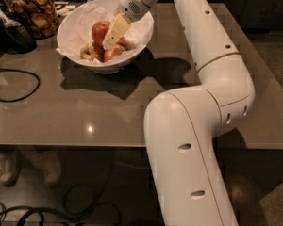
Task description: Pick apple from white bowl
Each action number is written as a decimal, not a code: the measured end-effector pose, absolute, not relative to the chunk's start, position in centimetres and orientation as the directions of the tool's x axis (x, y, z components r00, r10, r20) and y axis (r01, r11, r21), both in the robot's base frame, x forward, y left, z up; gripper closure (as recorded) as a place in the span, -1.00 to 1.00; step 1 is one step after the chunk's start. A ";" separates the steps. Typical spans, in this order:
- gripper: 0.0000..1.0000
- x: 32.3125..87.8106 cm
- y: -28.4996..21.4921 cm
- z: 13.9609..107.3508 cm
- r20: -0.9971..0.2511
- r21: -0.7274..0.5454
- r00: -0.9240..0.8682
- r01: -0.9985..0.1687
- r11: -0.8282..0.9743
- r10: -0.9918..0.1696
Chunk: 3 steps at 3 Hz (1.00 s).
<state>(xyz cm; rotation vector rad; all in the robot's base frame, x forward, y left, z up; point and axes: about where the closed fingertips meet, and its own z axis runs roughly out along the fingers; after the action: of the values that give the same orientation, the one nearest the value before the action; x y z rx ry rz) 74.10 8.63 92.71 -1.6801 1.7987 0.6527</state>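
Note:
The white bowl [141,34], lined with crumpled white paper, stands at the back left of the table. In it lie the big deep red apple [99,30], a smaller red-yellow apple [114,52] and a pale blemished one [88,52]. My gripper [109,42] reaches down into the bowl from the right. It is right against the red apple's right side and above the smaller apples. Part of the red apple is hidden behind it.
A glass jar of brown snacks [33,13] stands left of the bowl, next to a dark object [16,36]. A black cable [19,86] loops over the table's left side. My white arm [203,79] spans the table's right half. More cables lie on the floor [61,206].

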 end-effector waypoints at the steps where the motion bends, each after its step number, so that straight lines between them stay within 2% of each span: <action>1: -1.00 74.1 8.8 92.4 -0.708 -0.030 -0.034 -0.997 0.078 -0.705; 2: -1.00 74.0 8.9 92.7 -0.723 -0.034 -0.021 -0.997 0.065 -0.691; 3: -0.63 74.1 8.8 93.6 -0.742 -0.047 -0.011 -0.997 0.068 -0.670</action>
<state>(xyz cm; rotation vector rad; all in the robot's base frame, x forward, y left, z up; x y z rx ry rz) 74.13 8.83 93.61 -1.6636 1.7445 0.6906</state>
